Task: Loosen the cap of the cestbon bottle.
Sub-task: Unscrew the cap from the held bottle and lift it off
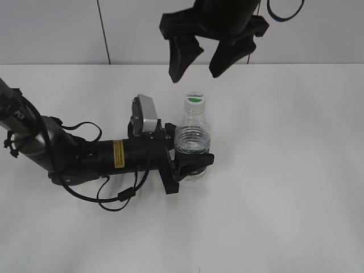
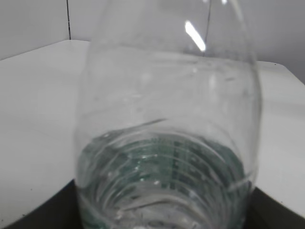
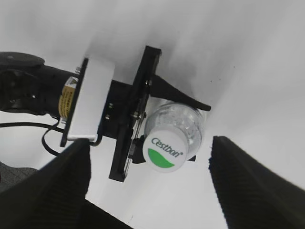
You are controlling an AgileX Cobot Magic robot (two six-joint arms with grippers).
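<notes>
The cestbon bottle (image 1: 193, 139) stands upright on the white table, clear with ribbed shoulders; its green label shows through the plastic in the left wrist view (image 2: 167, 157). Its white cap (image 1: 194, 101) with a green mark is on top, and also shows in the right wrist view (image 3: 164, 151). My left gripper (image 1: 190, 165) lies low along the table and is shut on the bottle's lower body. My right gripper (image 1: 207, 60) hangs open above the cap, not touching it; in the right wrist view (image 3: 150, 191) its two fingers straddle the cap from above.
The left arm (image 1: 85, 153) with its cables stretches across the table from the left. A grey wall with a dark seam (image 1: 103, 31) stands behind the table.
</notes>
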